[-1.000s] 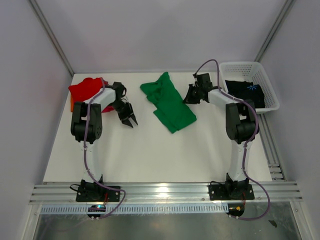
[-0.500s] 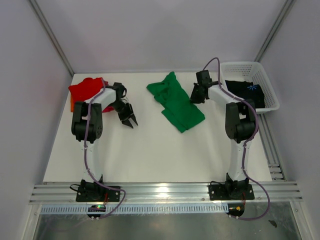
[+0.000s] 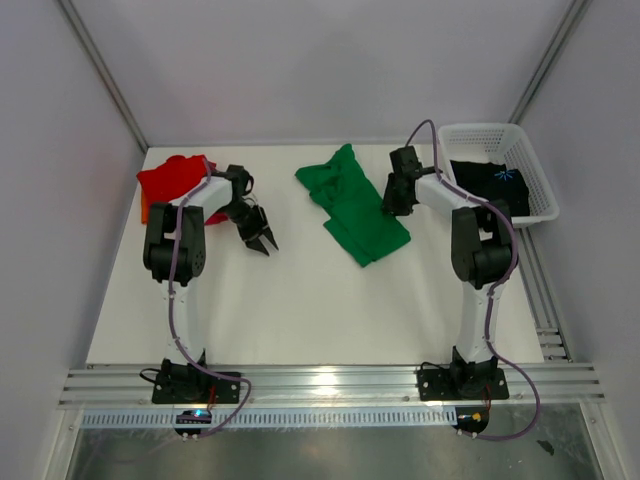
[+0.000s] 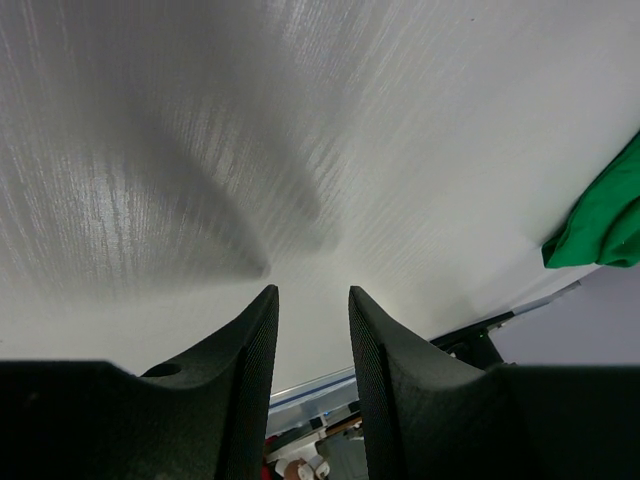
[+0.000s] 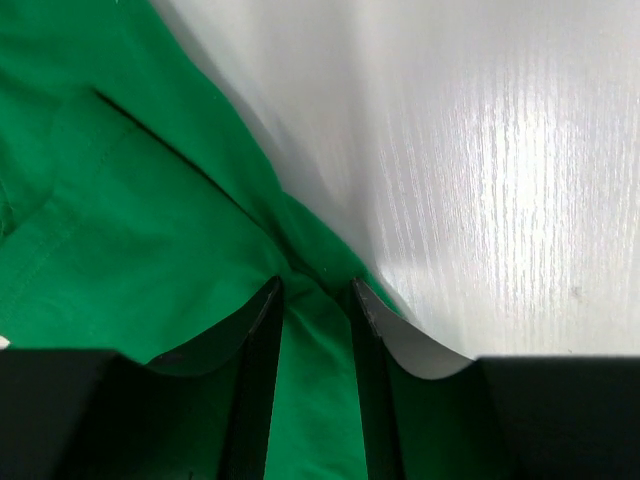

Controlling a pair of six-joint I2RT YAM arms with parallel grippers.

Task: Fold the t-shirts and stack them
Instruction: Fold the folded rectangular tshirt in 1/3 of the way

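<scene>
Right gripper (image 5: pixel 312 288) is letting go: jaws are parting narrowly around the green t-shirt (image 3: pixel 352 208) edge after dragging it rightward, and it's now lying back-centre on the table (image 3: pixel 300 300) (crumpled, unfolded). Left gripper (image 4: pixel 312 295) is hovering narrowly parted, empty. Folding is probably coming next.

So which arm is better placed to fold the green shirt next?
Right, I'd say: the right gripper sits at the edge of the green shirt; the left gripper hangs over bare table, apart from it.
</scene>
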